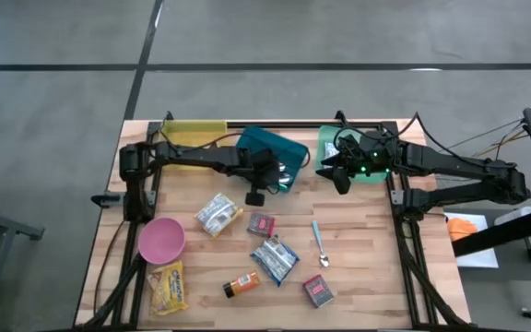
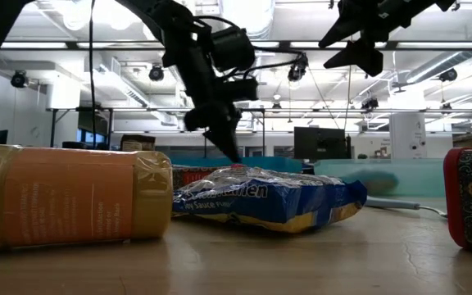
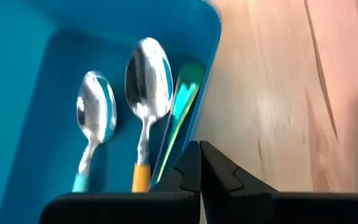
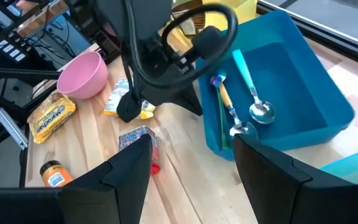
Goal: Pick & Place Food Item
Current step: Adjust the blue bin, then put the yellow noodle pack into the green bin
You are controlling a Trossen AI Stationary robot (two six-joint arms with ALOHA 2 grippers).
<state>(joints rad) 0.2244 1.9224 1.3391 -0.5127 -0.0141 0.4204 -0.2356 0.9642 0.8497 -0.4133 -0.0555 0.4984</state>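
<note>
— How many bins (image 1: 275, 148) are up there?
— Three: yellow, blue, green.
— And spoons (image 4: 261, 111)?
— Two in the blue one, one loose (image 1: 320, 245). One pink bowl (image 1: 161, 240), one orange bottle (image 1: 241, 285), several snack packets (image 1: 274, 258).

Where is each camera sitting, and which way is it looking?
High view: above the table, looking straight down; both arms, left gripper and right gripper show.
Low view: at tabletop height, looking level across a blue snack bag; arms hang from above.
Left wrist view: looks past its shut fingers at the blue bin with spoons.
Right wrist view: looks past its open fingers toward the left arm.
Shared: both wrist views see the blue bin.
</note>
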